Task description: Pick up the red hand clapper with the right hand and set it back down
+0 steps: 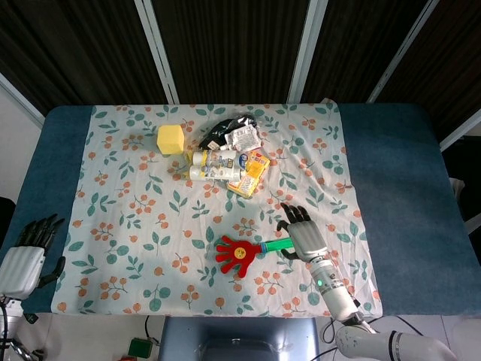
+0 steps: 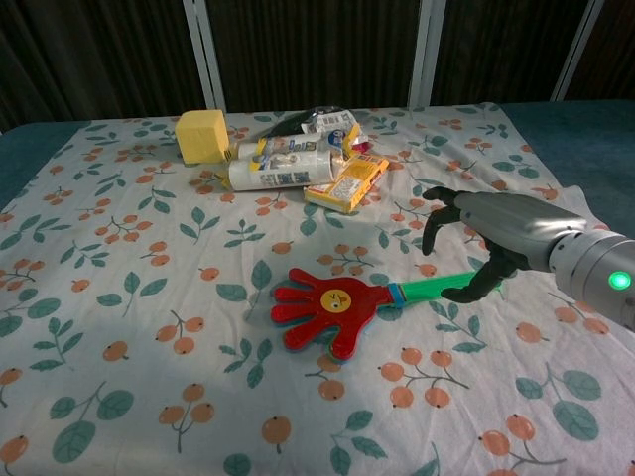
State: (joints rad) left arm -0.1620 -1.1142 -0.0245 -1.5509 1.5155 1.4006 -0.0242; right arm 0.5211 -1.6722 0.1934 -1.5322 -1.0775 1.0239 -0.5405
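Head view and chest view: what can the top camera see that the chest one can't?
Only the head view shows the left hand, resting open at the near left edge of the blue table.

Both views show the green light on the right wrist.

Both show the right hand, fingers apart over the red hand clapper, plus the yellow block and the bottles.
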